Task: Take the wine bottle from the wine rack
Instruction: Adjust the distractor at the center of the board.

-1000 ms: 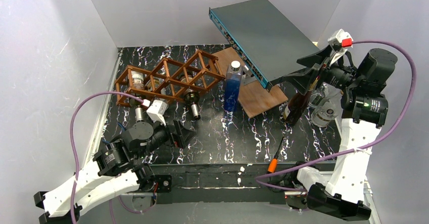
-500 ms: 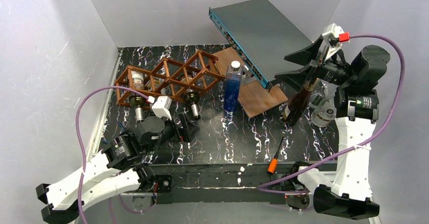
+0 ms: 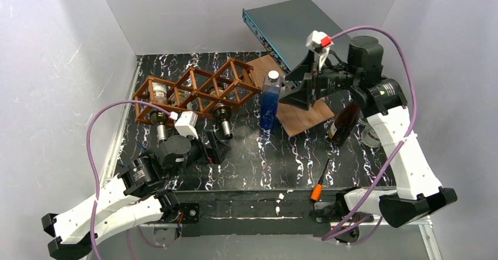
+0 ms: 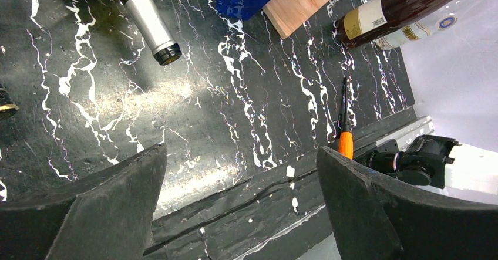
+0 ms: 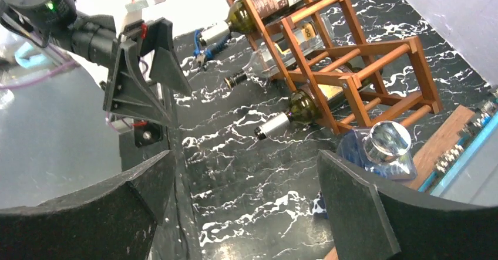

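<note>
The reddish-brown wine rack (image 3: 202,90) lies at the back left of the black marbled table, with wine bottles in its cells. A green bottle with a silver neck (image 3: 225,126) sticks out of its right end, and another (image 3: 160,130) out of its left end. My left gripper (image 3: 212,148) is open and empty, just in front of the rack; its view shows the silver neck (image 4: 152,28). My right gripper (image 3: 297,85) is open and empty, above the board right of the blue bottle. Its view shows the rack (image 5: 342,85) and the green bottle (image 5: 296,108).
A blue bottle (image 3: 269,104) stands right of the rack. A flat wooden board (image 3: 296,116) and a tilted grey box (image 3: 299,34) sit behind it. A brown wine bottle (image 3: 343,122) and a clear bottle (image 3: 376,134) stand at the right. An orange-handled screwdriver (image 3: 320,185) lies near the front edge.
My right gripper has left the brown bottle standing at the right and swung left, over the board near the blue bottle. My left arm shifted slightly toward the rack.
</note>
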Robot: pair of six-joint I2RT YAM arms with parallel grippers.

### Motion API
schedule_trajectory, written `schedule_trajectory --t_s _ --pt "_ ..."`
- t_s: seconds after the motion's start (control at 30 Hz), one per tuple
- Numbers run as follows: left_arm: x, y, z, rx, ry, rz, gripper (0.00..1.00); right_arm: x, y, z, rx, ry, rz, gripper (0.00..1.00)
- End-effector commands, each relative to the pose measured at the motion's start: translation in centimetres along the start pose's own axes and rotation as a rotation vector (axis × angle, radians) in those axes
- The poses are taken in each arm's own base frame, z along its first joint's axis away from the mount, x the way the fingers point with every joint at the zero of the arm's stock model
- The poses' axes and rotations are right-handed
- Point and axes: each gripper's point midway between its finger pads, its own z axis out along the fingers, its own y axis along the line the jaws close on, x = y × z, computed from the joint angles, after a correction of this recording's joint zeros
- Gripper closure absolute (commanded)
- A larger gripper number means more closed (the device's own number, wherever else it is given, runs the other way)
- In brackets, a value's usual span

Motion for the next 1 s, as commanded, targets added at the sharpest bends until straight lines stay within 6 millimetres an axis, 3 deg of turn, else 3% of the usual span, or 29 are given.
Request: schedule_trajectory --t_s 0.0,0.23,0.67,0.97 --pt "-0.4 0.2 -0.2 -0.014 -0.017 -0.004 0.02 0.9 1.1 0.3 0.005 0.105 -0.162 0.02" --pt "0.2 0.4 0.0 -0.016 0.001 0.010 0.02 2.4 2.5 0.6 -0.051 0.185 -0.303 0.02" --pt "0.6 0.8 0.2 -0.024 0.009 0.012 0.02 8.2 5.2 1.5 -0.229 0.377 -0.553 0.02" --pt "1.0 1.2 0.2 -0.035 0.015 0.013 0.02 14.4 7.8 0.6 -0.496 0.475 -0.760 0.02"
